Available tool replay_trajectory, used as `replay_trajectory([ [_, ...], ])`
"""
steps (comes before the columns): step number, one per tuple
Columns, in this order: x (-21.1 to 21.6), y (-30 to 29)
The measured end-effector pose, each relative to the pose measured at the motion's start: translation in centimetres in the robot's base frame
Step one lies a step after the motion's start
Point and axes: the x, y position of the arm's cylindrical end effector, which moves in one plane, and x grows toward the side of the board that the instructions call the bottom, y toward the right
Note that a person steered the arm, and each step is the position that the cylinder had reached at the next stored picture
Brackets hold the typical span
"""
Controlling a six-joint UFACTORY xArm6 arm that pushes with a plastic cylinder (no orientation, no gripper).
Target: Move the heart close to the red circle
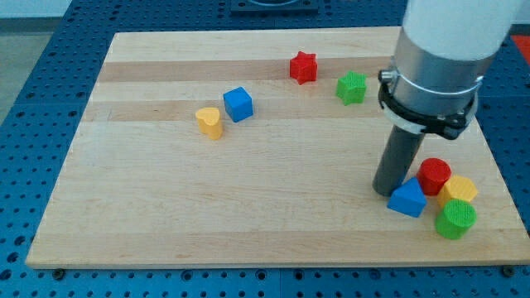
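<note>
The yellow heart (210,122) lies at the board's upper left, just left of the blue cube (238,104). The red circle (434,175) stands at the lower right, in a cluster with a blue triangular block (407,199), a yellow block (458,190) and a green circle (455,219). My tip (386,190) rests on the board just left of the blue triangular block and the red circle, touching or nearly touching the blue one. The heart is far to the tip's left.
A red star (304,67) and a green star (352,87) lie near the view's top, right of centre. The wooden board (166,207) sits on a blue perforated table. The arm's large white and grey body (435,66) hangs over the right side.
</note>
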Motion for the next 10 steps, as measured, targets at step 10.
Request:
replay_trajectory([
  [10, -8.3, -28.0],
])
